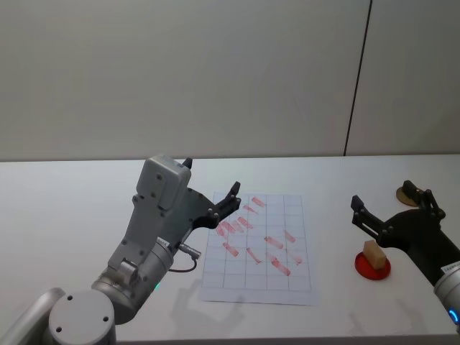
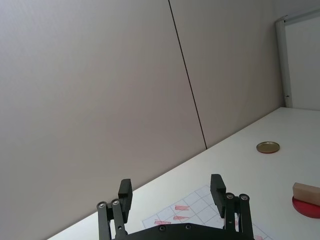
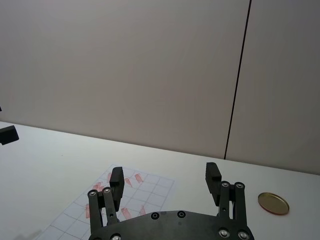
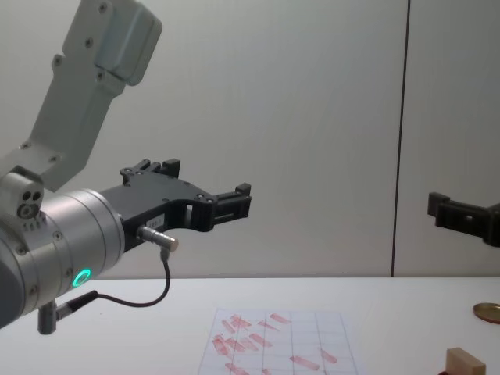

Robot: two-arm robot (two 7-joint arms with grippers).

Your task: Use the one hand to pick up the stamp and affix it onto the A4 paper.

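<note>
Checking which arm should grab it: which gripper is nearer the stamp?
The right gripper, open well above the stamp on its red pad; the left gripper hovers over the paper.

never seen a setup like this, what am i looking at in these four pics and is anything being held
This is a two-armed robot at a white table, photographed at one moment by four of its own cameras. One looks down from its head, one looks across from its chest, and one sits on each wrist, looking out past that arm's black fingers. The left gripper hangs open above the A4 paper, a gridded sheet covered in red prints. The right gripper hangs open above the table's right side. Well below it, the stamp, a small wooden block, sits on a round red pad. A brass-coloured disc lies farther back. Nothing is held.
</note>
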